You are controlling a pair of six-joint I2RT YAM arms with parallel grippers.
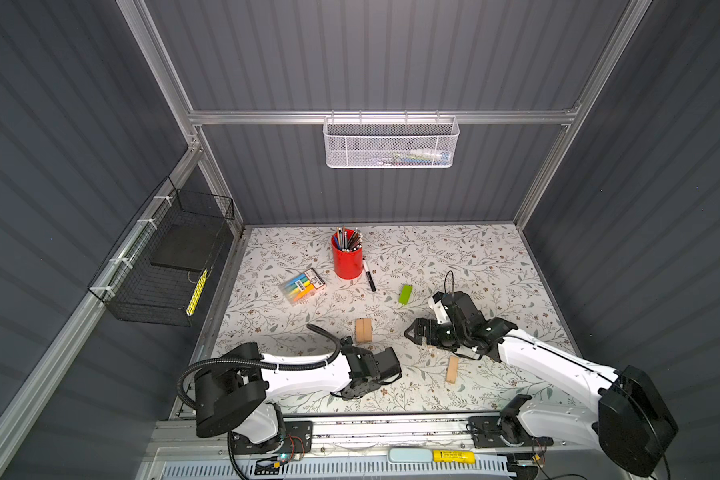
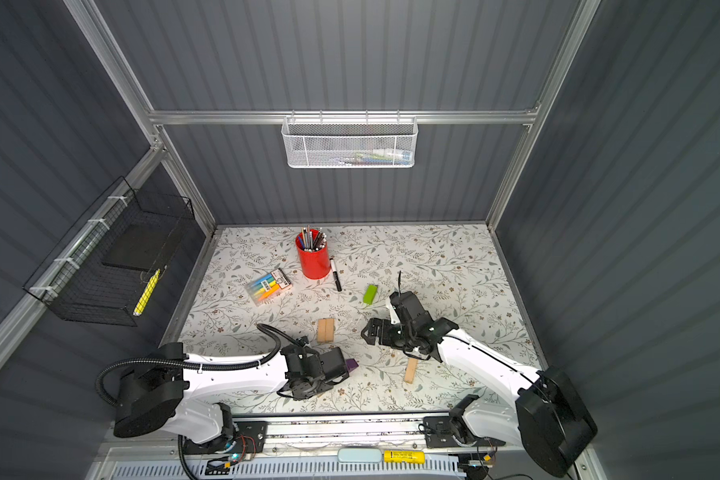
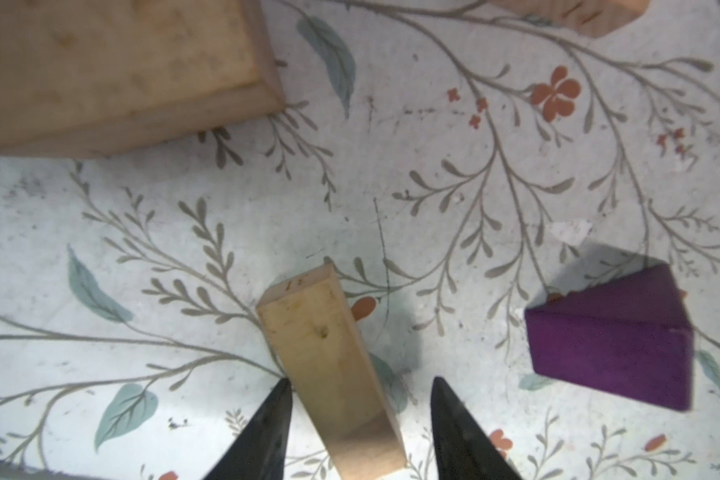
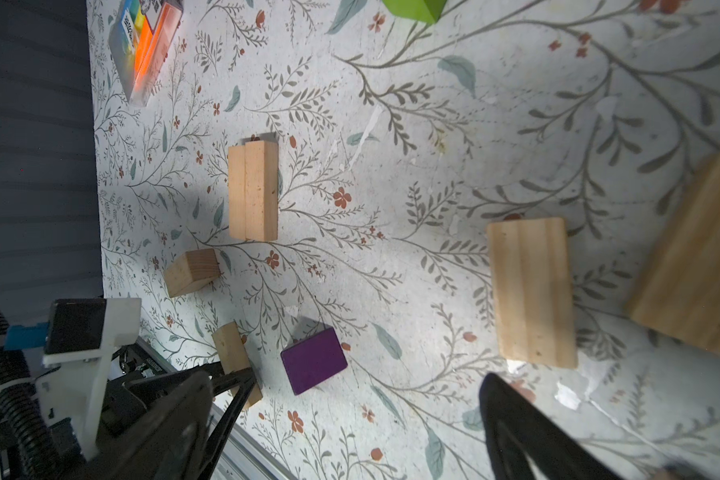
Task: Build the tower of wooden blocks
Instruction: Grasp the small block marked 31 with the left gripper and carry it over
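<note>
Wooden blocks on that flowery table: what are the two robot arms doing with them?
The left gripper has its jaws either side of a pale wood block lying on the table, not yet clamped. The right gripper hangs wide open and empty. A pair of blocks lies side by side in the middle; the purple block and lime-green block lie loose nearby.

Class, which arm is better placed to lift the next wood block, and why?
Left. The left hand straddles a pale block on the mat; the right hand hangs open, holding nothing.
</note>
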